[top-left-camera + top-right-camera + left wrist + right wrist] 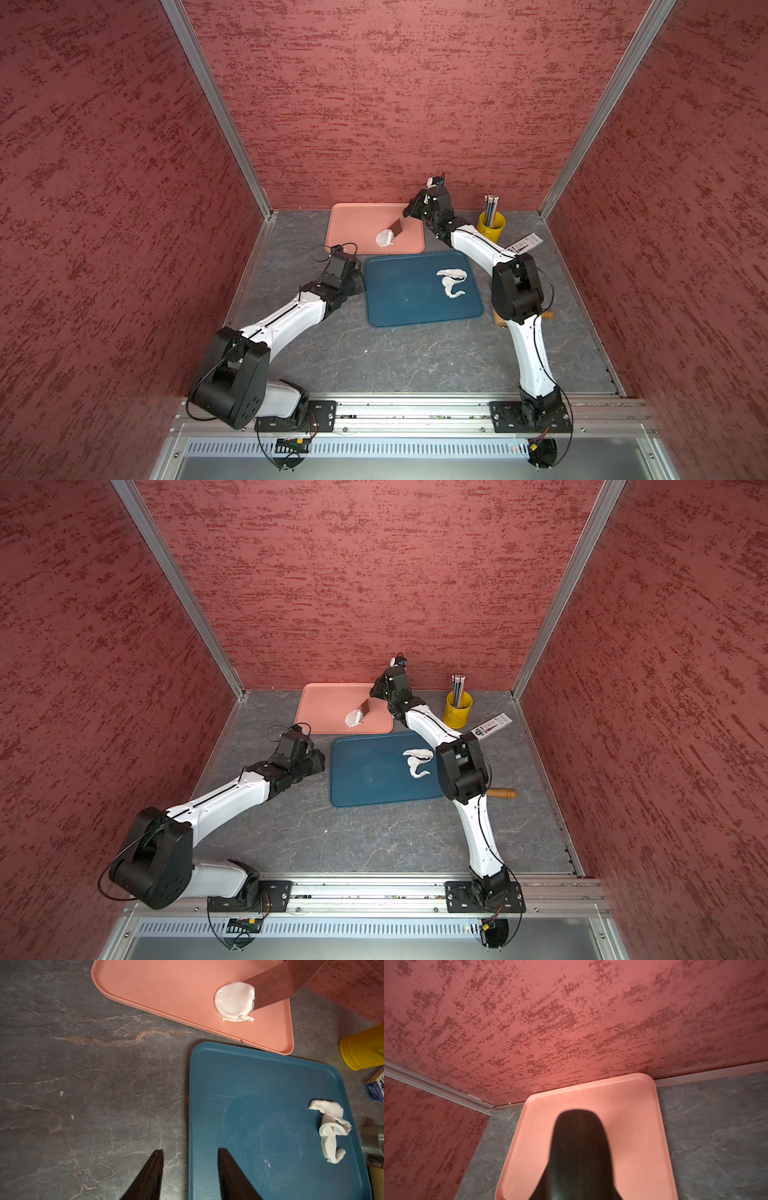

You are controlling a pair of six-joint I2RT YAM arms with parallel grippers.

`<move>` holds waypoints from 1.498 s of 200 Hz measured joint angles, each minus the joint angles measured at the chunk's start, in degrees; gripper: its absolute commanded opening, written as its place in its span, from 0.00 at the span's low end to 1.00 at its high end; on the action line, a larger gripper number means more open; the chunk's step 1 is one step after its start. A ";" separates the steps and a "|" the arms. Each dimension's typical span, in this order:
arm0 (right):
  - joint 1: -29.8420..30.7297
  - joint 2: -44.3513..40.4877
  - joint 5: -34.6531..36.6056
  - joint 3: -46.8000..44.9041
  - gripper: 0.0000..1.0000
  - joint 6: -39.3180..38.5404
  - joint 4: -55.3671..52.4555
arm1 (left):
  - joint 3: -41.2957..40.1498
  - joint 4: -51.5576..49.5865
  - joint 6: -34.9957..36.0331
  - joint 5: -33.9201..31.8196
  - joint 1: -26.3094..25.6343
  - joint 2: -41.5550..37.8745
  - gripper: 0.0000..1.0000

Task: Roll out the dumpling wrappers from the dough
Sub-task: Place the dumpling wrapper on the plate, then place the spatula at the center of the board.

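Table (332, 353) carried a blue tray (399, 299) and a pink tray (357, 224). I saw the left end effector (190, 1153) spread by the blue tray, the right end effector (408, 213) pinching a scraper (397, 226). The dough (451, 282) lay on blue; the wrapper (384, 237) on pink touched the scraper.

Ahead of our left gripper (190, 1151), bare grey marbled tabletop (93, 1084) lies open; the rim of the flat blue plastic tray (192, 1105) sits beneath it.

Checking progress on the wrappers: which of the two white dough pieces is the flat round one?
The dumpling wrapper on the pink tray, at the edge of the metal scraper. The dough on the blue tray is a twisted, irregular strip.
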 measured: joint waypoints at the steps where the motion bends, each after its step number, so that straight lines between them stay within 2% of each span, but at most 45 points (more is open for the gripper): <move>1: 0.02 -0.04 0.09 0.00 0.00 -0.15 -0.07 | -0.04 0.04 -0.02 -0.07 0.04 -0.07 0.47; 73: 1.97 -3.10 5.68 0.02 0.00 -18.10 -2.43 | -1.42 0.52 -0.20 -2.75 1.42 -3.41 0.50; 118: 2.12 -4.74 6.49 0.98 0.00 -21.62 -3.91 | -1.42 0.22 -0.17 -3.28 2.27 -6.21 0.52; 138: 2.43 -8.59 2.89 0.00 0.00 -16.83 -5.16 | -1.42 -1.25 -0.22 -3.48 3.19 -9.94 0.54; 157: 3.87 -17.00 -0.94 -7.32 0.00 -9.46 -2.84 | -1.42 -3.34 -0.33 -3.54 4.59 -15.80 0.57; 176: 7.63 -25.66 -3.76 -16.22 0.00 -1.31 2.19 | -1.29 -6.62 -0.79 -4.07 6.12 -22.67 0.59; 198: 13.57 -28.68 -6.67 -22.95 0.00 6.32 10.29 | -1.07 -11.26 -1.33 -5.46 7.37 -30.03 0.61; 218: 18.34 -24.98 -9.53 -25.29 0.00 12.00 15.15 | -0.57 -15.78 -1.70 -6.64 8.72 -34.75 0.63; 246: 23.39 -14.86 -12.07 -25.27 0.00 16.83 18.43 | -0.09 -20.24 -1.99 -7.56 9.81 -37.86 0.68; 281: 24.65 -2.12 -16.63 -23.17 0.00 23.69 21.44 | -0.07 -22.69 -2.27 -7.85 11.08 -37.59 0.72; 299: 24.33 1.29 -18.34 -19.15 0.02 25.66 22.71 | -0.20 -22.47 -2.47 -7.96 11.34 -36.50 0.74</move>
